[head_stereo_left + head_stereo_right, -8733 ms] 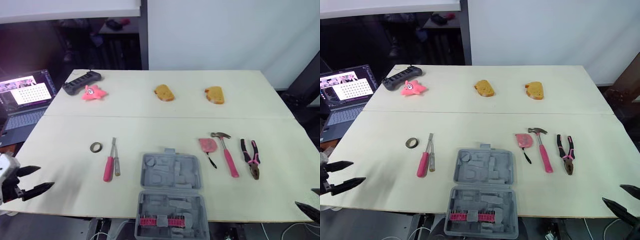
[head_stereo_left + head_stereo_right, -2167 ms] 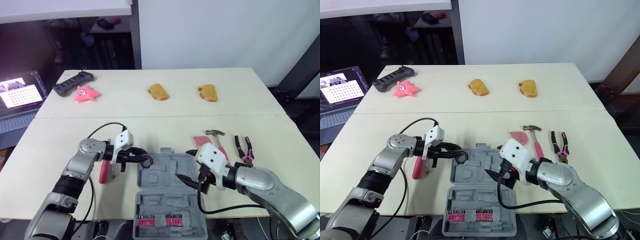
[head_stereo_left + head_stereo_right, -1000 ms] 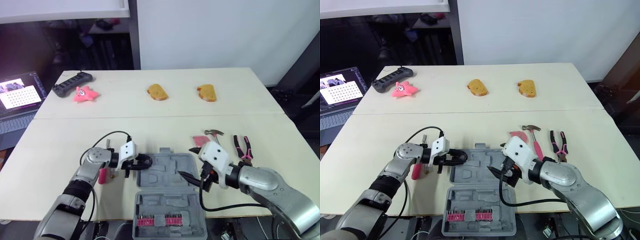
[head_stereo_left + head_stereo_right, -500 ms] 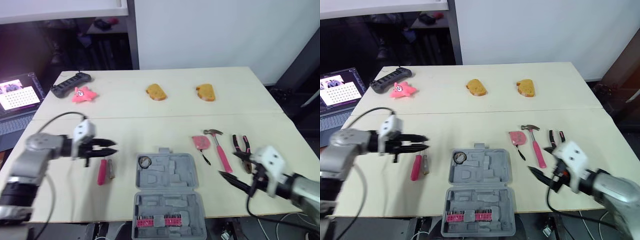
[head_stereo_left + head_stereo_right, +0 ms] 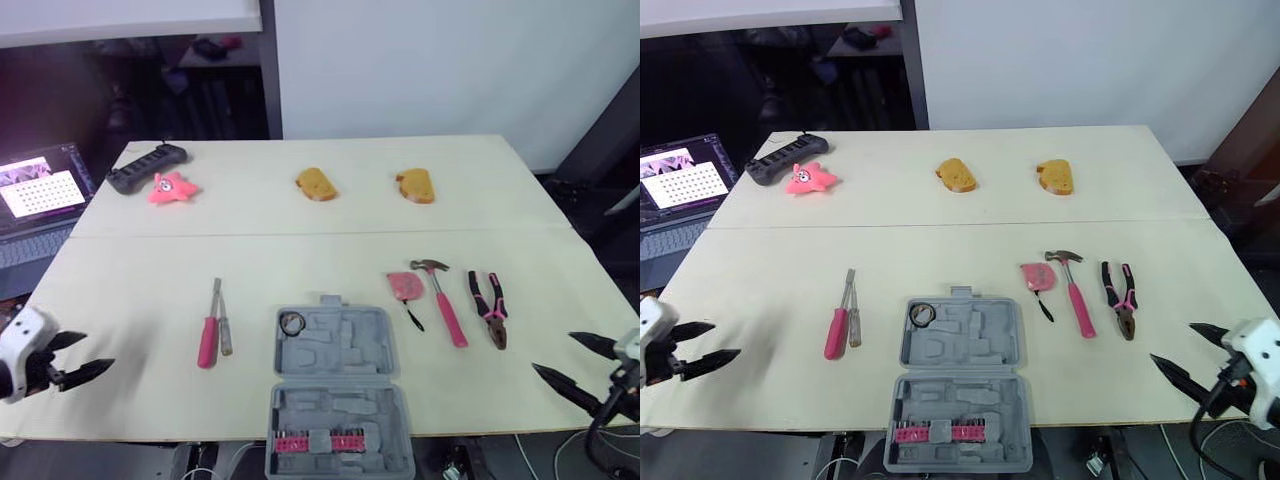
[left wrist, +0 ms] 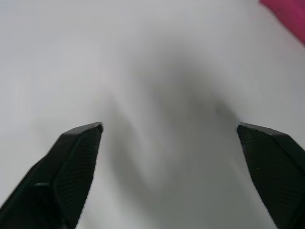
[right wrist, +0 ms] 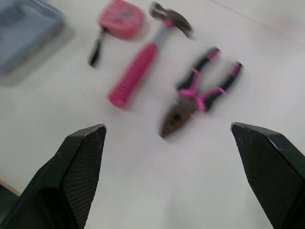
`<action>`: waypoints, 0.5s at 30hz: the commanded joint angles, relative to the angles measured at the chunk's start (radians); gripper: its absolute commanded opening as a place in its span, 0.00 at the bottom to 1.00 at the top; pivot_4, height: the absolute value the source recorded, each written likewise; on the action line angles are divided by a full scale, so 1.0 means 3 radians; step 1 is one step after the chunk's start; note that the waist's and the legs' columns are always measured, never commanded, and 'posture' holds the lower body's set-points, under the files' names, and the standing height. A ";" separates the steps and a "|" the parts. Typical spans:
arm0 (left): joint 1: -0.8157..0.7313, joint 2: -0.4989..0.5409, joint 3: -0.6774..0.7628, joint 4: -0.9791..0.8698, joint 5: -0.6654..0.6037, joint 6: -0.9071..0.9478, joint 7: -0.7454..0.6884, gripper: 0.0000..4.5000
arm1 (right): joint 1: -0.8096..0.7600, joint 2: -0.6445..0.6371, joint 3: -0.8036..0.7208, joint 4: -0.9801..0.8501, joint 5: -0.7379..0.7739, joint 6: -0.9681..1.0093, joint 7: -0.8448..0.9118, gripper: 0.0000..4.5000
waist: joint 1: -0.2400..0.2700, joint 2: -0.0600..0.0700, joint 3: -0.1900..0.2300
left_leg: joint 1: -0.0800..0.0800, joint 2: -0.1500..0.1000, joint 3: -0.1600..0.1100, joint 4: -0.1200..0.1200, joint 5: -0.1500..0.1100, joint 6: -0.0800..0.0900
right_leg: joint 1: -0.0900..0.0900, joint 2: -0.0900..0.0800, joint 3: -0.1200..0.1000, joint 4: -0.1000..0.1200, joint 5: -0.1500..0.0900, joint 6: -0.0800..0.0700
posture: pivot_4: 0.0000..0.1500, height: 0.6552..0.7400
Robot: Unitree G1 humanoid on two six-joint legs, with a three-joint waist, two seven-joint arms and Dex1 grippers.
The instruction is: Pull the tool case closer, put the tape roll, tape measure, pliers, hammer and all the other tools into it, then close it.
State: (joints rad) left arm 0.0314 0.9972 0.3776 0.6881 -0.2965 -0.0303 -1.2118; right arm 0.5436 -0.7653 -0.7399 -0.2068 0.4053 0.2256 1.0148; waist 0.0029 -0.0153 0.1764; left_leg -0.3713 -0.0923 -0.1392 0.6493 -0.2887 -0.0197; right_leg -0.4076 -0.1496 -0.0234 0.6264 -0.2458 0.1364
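The grey tool case (image 5: 335, 385) lies open at the table's near edge, with a row of pink bits in its near half. The tape roll (image 5: 291, 323) sits in the far-left corner of the case. A pink screwdriver (image 5: 208, 340) and a small one (image 5: 224, 325) lie left of the case. To its right lie the pink tape measure (image 5: 404, 286), hammer (image 5: 445, 305) and pliers (image 5: 492, 310). My left gripper (image 5: 98, 349) hangs open at the near left corner, holding nothing. My right gripper (image 5: 552, 352) is open near the right corner, short of the pliers (image 7: 200, 93).
At the back of the table lie a black power strip (image 5: 145, 166), a pink star toy (image 5: 168, 187) and two bread pieces (image 5: 315, 184) (image 5: 415, 185). A laptop (image 5: 40, 195) stands off the left edge. A seam crosses the table's middle.
Both arms have drawn back from the case to the near table corners, both open. The tape roll, on the table at first, now lies in the case.
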 commanded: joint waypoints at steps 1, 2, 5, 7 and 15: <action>0.0008 0.0069 0.0129 -0.0058 -0.0055 -0.0090 -0.0007 0.99 | -0.0011 -0.0071 -0.0125 0.0091 -0.0006 -0.0141 0.0054 1.00 | 0.0023 0.0001 -0.0001 | 0.0000 0.0000 0.0000 0.0000 0.0000 0.0000 | 0.0000 0.0000 0.0000 0.0000 0.0000 0.0000 | 1.00 1.00; 0.0011 0.0063 0.0127 -0.0069 -0.0053 -0.0091 -0.0016 0.99 | -0.0012 -0.0075 -0.0117 0.0101 -0.0006 -0.0148 0.0060 1.00 | 0.0032 0.0002 -0.0001 | 0.0000 0.0000 0.0000 0.0000 0.0000 0.0000 | 0.0000 0.0000 0.0000 0.0000 0.0000 0.0000 | 1.00 1.00; 0.0007 0.0019 0.0114 -0.0140 -0.0064 -0.0063 -0.0018 0.99 | -0.0010 -0.0068 -0.0092 0.0080 -0.0002 -0.0149 0.0058 1.00 | 0.0035 0.0003 0.0000 | 0.0000 0.0000 0.0000 0.0000 0.0000 0.0000 | -0.0001 0.0000 0.0000 0.0000 0.0000 0.0000 | 1.00 1.00; 0.0012 -0.0034 0.0086 -0.0254 -0.0083 -0.0014 -0.0009 0.99 | 0.0010 -0.0050 -0.0086 0.0005 0.0005 -0.0116 0.0041 1.00 | 0.0034 0.0003 -0.0001 | -0.0001 0.0000 0.0000 0.0000 0.0000 0.0000 | -0.0001 0.0000 0.0000 0.0000 0.0000 0.0000 | 1.00 1.00; -0.0020 -0.0348 -0.0111 -0.1015 -0.0139 0.0301 0.0126 0.99 | 0.0011 0.0018 -0.0017 -0.0708 0.0160 0.0302 -0.0208 1.00 | 0.0032 0.0009 -0.0001 | -0.0001 0.0001 0.0000 0.0000 0.0000 0.0000 | -0.0001 0.0000 0.0002 0.0000 0.0000 0.0000 | 1.00 1.00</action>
State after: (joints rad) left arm 0.0302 0.8919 0.3499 0.4435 -0.3163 0.0388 -1.1849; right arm 0.5509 -0.7625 -0.7340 -0.3636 0.4299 0.2954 0.9772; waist 0.0125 -0.0127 0.1760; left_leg -0.3716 -0.0921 -0.1391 0.6494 -0.2887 -0.0198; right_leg -0.4079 -0.1496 -0.0229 0.6265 -0.2457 0.1364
